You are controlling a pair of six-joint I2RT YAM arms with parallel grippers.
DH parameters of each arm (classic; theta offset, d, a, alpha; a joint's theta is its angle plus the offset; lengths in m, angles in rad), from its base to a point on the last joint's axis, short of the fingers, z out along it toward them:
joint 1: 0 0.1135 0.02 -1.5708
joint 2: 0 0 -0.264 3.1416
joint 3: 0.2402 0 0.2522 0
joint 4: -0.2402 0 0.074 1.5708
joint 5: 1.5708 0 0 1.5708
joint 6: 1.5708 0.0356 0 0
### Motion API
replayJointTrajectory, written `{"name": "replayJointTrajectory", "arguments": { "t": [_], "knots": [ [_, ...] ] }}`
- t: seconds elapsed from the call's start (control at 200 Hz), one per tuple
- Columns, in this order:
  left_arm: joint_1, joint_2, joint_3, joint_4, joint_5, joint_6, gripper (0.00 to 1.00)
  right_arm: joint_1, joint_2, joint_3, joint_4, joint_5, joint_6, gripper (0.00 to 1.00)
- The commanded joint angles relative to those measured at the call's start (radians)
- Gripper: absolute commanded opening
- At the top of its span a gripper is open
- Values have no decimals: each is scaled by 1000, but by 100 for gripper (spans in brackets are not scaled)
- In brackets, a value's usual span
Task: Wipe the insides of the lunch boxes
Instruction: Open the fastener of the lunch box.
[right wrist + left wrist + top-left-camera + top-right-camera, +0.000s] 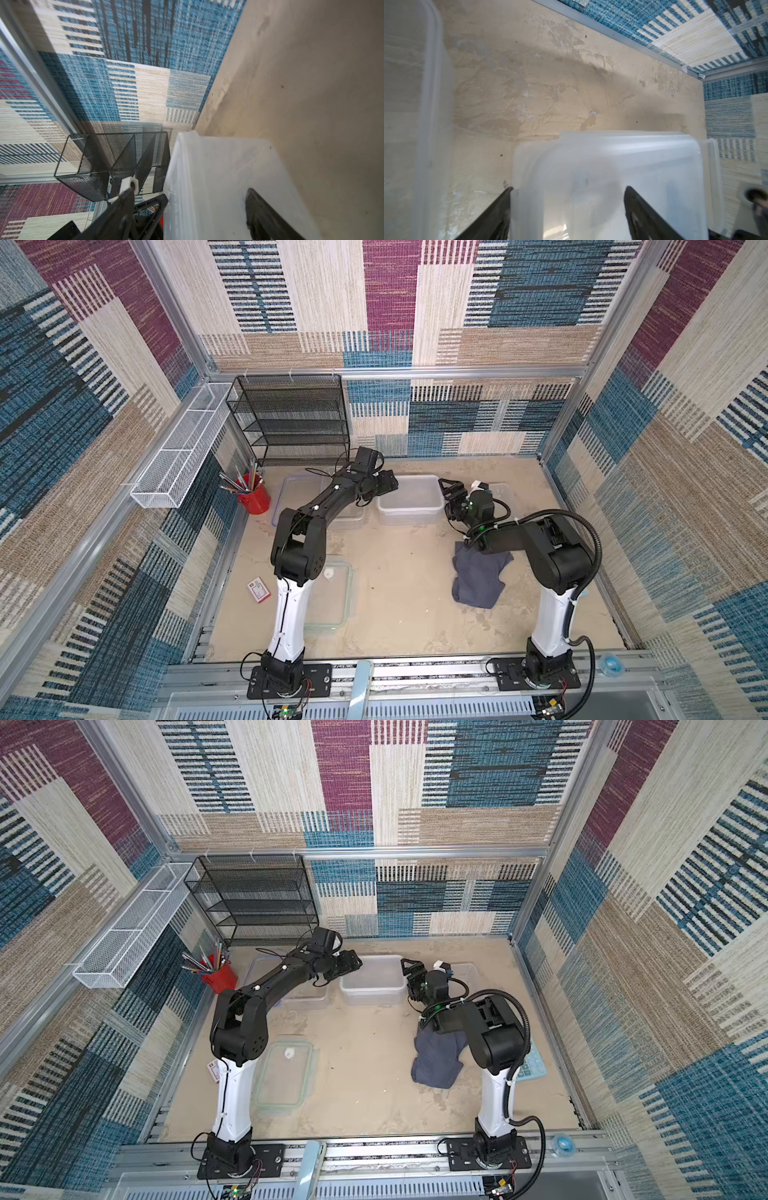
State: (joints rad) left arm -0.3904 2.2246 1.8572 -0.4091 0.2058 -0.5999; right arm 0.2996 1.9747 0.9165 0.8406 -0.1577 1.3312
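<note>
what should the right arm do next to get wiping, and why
Probably lift the right gripper off the deep tub and move to the grey cloth: its jaws stand open astride the tub's wall, and the cloth lies unheld.

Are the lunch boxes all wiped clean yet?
Can't tell yet. Done: the lids are off, like the green-rimmed lid lying flat. Right now: the left gripper and right gripper sit open over the walls of the deep lunch box, gripping nothing. Still to do: the grey cloth lies on the table, unheld, so wiping needs it picked up.
</note>
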Motion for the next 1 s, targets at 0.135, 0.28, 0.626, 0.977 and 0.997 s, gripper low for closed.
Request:
{"name": "replayJointTrajectory", "arguments": {
  "t": [0.135,0.28,0.626,0.977,0.997],
  "knots": [
    [-9,15,-23,-211,-18,32,81,4,9,-1,-41,-50,2,89],
    [-10,12,-28,-209,-19,31,81,3,9,-75,130,-28,91,84],
    [-10,4,-45,-201,-21,29,81,3,26,-148,376,20,220,59],
    [-10,3,-46,-201,-23,26,81,6,22,-178,415,49,250,41],
    [-9,3,-46,-202,-23,26,81,6,20,-180,414,53,250,39]
  ]
}}
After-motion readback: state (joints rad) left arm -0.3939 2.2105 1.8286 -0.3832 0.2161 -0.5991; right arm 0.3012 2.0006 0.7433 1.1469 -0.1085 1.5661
